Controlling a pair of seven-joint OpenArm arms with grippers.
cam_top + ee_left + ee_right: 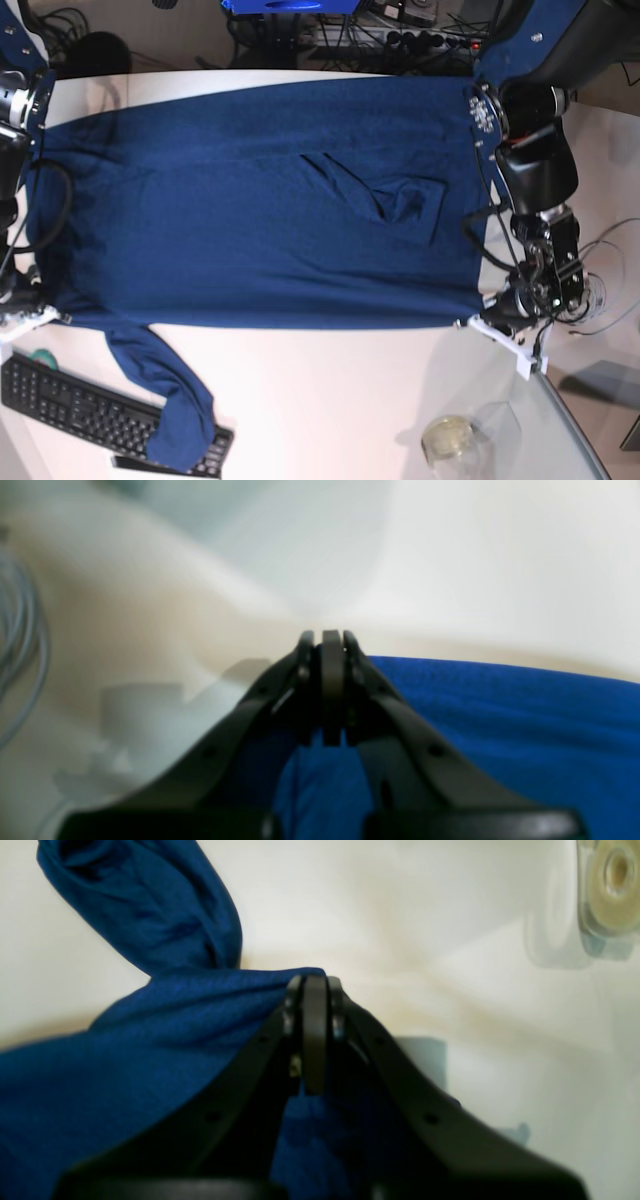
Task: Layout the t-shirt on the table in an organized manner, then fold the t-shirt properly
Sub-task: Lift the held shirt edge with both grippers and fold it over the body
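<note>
White tabletop (330, 390) fills most of the base view, smooth and pale, with a curved far edge up top and a tangle of cables and dark gear behind it. Spread right across that surface is the t-shirt (250, 210), deep navy, its body pulled wide and mostly flat from one side to the other. One crumpled fold (395, 205) sits in the middle of the cloth, and a sleeve (165, 400) trails down toward the near edge, its end lying over a black keyboard (80, 405) at the lower corner. Down at the near right, a clear tape dispenser (460, 435) stands on the table, well apart from the shirt, beside a glass panel (590, 450) at the corner.

Now the arms. The left gripper (332, 637) has its jaws together, pinched on the shirt's edge, blue knit bunched beneath the fingers, with blurred white table beyond. Over on the other side, the right gripper (314, 982) is likewise clamped on the shirt's edge, the fabric stretching away from the jaws and the twisted sleeve rising behind it. The tape dispenser shows again in the right wrist view's top corner.
</note>
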